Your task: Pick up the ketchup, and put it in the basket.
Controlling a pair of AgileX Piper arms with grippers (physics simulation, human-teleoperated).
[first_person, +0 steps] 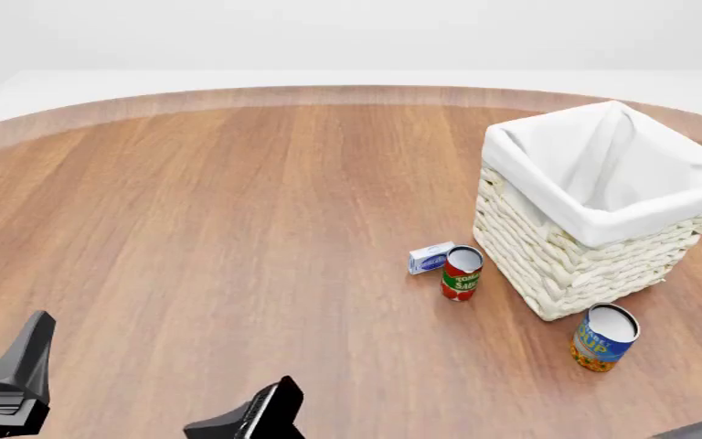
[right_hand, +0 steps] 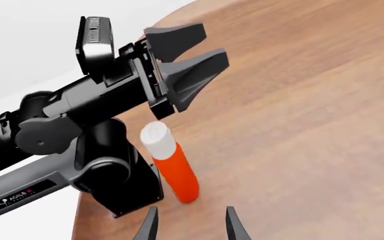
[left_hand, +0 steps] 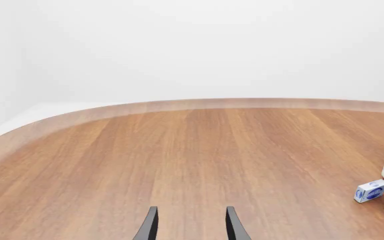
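The ketchup (right_hand: 176, 172), a red-orange bottle with a white cap, stands on the table beside the left arm's black base (right_hand: 115, 175). It shows only in the right wrist view. My right gripper (right_hand: 190, 225) is open just short of the bottle, and nothing is between its fingers. Above the bottle, my left gripper (right_hand: 213, 44) is open and empty; its tips (left_hand: 150, 225) hang over bare wood. Its dark fingers (first_person: 22, 366) show at the front view's lower left. The cream woven basket (first_person: 547, 247) with white lining stands at the right.
A short red can with a green band (first_person: 461, 273) and a small blue-and-white box (first_person: 430, 258) sit to the left of the basket. A blue-and-orange can (first_person: 603, 337) stands at the basket's near side. The table's curved far edge (first_person: 326, 94) runs across the back.
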